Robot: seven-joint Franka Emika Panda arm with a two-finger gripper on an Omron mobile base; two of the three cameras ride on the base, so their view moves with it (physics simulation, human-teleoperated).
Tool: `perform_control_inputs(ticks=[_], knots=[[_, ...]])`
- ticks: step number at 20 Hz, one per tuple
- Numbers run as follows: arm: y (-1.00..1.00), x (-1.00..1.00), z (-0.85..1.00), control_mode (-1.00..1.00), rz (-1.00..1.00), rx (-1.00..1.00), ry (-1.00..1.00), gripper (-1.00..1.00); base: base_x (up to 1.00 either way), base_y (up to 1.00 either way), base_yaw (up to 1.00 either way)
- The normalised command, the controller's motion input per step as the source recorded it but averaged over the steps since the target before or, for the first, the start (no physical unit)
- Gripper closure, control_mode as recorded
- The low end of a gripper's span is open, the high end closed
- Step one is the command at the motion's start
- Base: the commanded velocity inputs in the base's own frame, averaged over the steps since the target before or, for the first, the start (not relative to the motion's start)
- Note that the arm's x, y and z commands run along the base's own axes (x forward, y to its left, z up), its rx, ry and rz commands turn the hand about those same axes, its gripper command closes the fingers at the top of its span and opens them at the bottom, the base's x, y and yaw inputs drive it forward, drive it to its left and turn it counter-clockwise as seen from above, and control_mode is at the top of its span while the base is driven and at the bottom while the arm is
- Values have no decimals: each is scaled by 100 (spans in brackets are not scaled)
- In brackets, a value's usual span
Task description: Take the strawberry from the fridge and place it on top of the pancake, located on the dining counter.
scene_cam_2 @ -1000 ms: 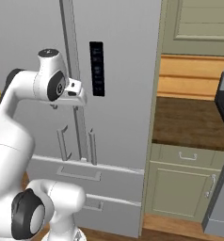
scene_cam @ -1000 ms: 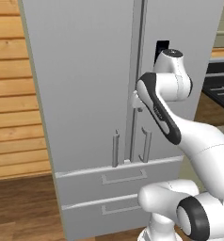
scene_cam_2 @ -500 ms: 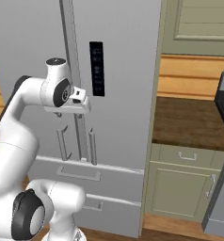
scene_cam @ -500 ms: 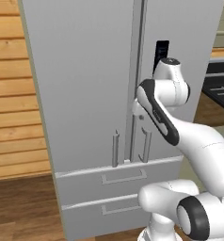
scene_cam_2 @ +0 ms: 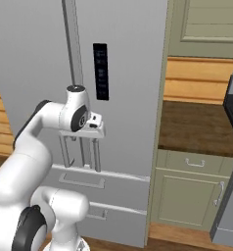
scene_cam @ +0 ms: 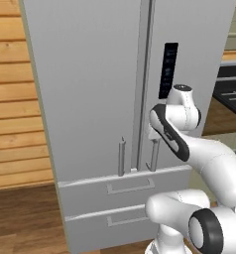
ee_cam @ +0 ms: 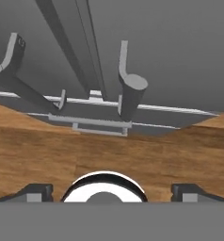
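The fridge (scene_cam: 90, 99) stands tall and upright, long axis vertical, both doors shut and two drawers (scene_cam: 125, 198) closed beneath them. Its top runs out of the left base view. A dark control panel (scene_cam_2: 101, 71) sits on the right door. Right of it in the right base view, a wooden tabletop (scene_cam_2: 197, 125) over green cabinets leaves free space. The two vertical bar handles (scene_cam: 122, 156) flank the door seam. The pincer (scene_cam_2: 94, 128) sits just in front of the right handle (ee_cam: 129, 89), released, tips wide apart. Whether it touches the handle is hard to make out. The fridge's contents are hidden by the shut doors.
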Motion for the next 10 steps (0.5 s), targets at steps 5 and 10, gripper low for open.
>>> perform_control_inputs(ticks=[5,10], knots=[[-9,29,-49,-100,2,0,-7,-100,0,0,0],[-6,46,-18,-100,0,0,0,-100,0,0,0]])
